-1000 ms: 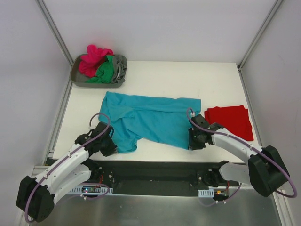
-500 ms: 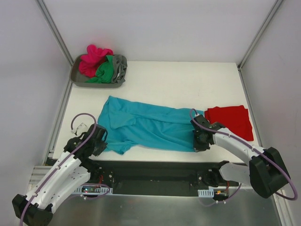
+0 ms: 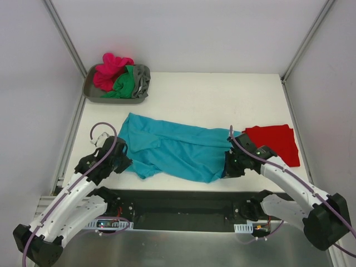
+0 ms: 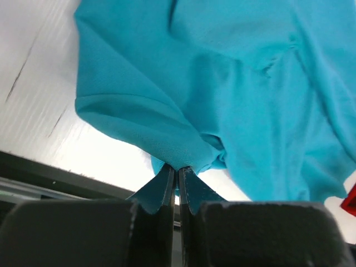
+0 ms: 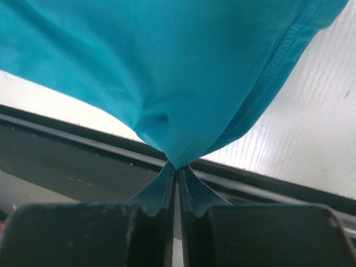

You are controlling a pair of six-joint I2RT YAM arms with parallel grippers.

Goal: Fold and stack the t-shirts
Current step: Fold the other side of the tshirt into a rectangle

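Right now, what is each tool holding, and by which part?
Both are shut on the teal t-shirt: the left tool pinches a bunched fold at its near left edge, the right tool its near right corner.

pulled teal t-shirt (image 3: 178,153) toward 6 o'clock on bench (image 3: 222,94), far edge lower than a second ago | drew its left end toward 9 o'clock with left hand (image 3: 125,162) | closed right hand (image 3: 228,167), earlier partly open, onto hem at 3 o'clock end | stretched cloth longer, narrower; brought 2 o'clock corner just beside red t-shirt (image 3: 272,143)
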